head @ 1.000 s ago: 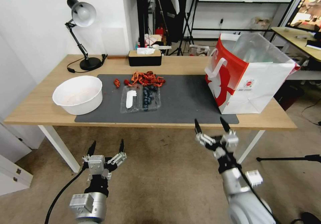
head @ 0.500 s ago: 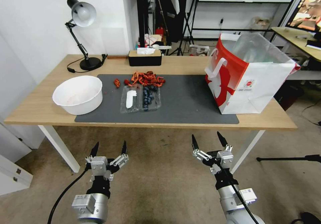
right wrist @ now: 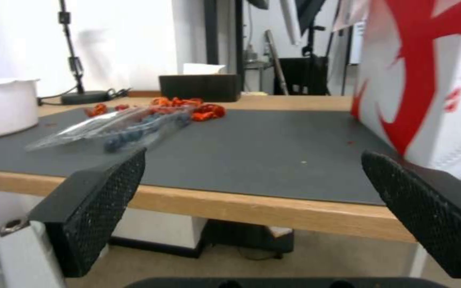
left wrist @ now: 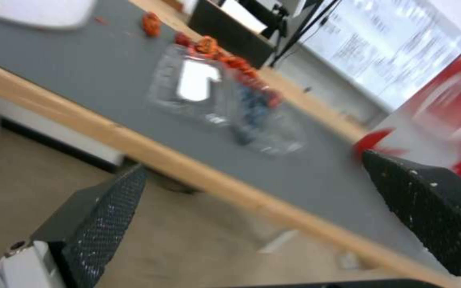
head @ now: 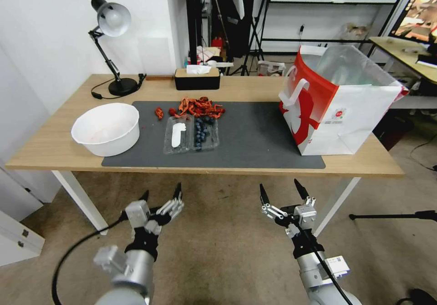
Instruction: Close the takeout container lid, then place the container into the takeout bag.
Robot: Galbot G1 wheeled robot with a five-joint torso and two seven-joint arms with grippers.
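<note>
Two grippers hang below the surface's (head: pixel 54 152) front edge, both empty with fingers spread wide: the left gripper (head: pixel 161 195) and the right gripper (head: pixel 278 190). On the surface's right end the takeout bag (head: pixel 339 102) stands upright, mouth open. A dark mat (head: pixel 255 134) carries the takeout container (head: pixel 192 134), lying open at the mat's middle, blueberries in its right half, the lid (head: pixel 177 135) flat to the left, label up.

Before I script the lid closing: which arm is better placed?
Left, probably. The lid lies open on the container's left half, and the left end effector sits nearly below it, open.
</note>
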